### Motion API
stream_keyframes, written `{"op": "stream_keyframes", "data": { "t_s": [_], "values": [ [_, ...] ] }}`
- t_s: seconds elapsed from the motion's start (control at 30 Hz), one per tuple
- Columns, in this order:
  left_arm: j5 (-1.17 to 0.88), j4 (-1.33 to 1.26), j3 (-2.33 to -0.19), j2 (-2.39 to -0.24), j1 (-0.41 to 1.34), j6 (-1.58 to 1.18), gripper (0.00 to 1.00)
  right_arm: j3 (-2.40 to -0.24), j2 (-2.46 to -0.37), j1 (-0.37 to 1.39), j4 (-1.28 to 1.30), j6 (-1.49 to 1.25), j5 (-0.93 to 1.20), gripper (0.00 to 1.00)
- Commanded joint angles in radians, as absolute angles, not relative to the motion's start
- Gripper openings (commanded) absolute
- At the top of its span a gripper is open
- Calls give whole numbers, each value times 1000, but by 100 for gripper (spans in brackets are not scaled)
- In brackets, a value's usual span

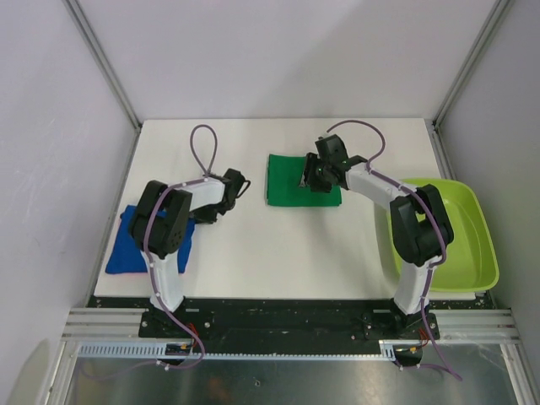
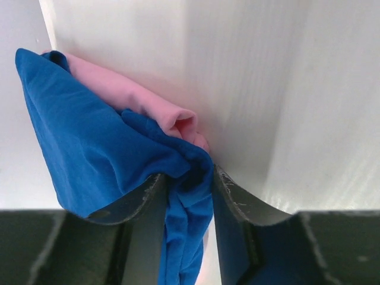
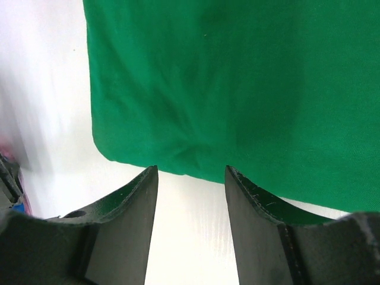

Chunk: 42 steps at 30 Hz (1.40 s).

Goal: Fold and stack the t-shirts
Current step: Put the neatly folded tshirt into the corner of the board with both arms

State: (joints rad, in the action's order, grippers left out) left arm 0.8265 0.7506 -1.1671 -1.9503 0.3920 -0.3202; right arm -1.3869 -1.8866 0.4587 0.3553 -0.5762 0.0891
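**Blue shirt pinched on my left, green shirt under my right**

My left gripper has its 2 dark fingers drawn narrow onto a bunched fold of the royal blue soft cloth t-shirt. The cloth fills the gap between them and runs down past the tips toward the camera. In my left wrist view the blue cloth spreads up and to the left from the pinch. A pink layer shows along its upper fold, against the white flat table. From the top camera this t-shirt lies at the left edge of the table, partly under my left arm, with a thin pink strip along its near edge. My left gripper sits at its right side.

My right gripper is parted a little, and only bare table shows between its fingers. The tips lie just at the near edge of the dark green soft cloth t-shirt, a flat folded rectangle with faint creases and 1 rounded corner at the lower left of that view. From above, the green t-shirt lies mid-table toward the far side, well apart from the blue one. My right gripper is over its right half; I cannot tell whether it touches the cloth.

The lime-green rigid plastic tub stands at the right edge of the table, beside my right arm.
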Motion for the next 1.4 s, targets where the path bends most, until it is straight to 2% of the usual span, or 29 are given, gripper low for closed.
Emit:
{"op": "stream_keyframes", "data": {
  "t_s": [0.0,0.2,0.27,0.73,1.37],
  "values": [
    [850,744,-1180,-1974,360,-362,35,-1377,-1827,450,324,-588,101,53],
    [825,741,-1177,-1962,349,-368,7,-1371,-1819,444,323,-586,101,53],
    [817,740,-1178,-1947,349,-368,2,-1369,-1815,441,324,-586,99,53],
    [710,738,-1208,-1831,389,-380,0,-1345,-1788,406,330,-587,89,53],
    [588,746,-1340,-1886,461,-432,0,-1315,-1767,374,338,-581,80,53]
  ]
}}
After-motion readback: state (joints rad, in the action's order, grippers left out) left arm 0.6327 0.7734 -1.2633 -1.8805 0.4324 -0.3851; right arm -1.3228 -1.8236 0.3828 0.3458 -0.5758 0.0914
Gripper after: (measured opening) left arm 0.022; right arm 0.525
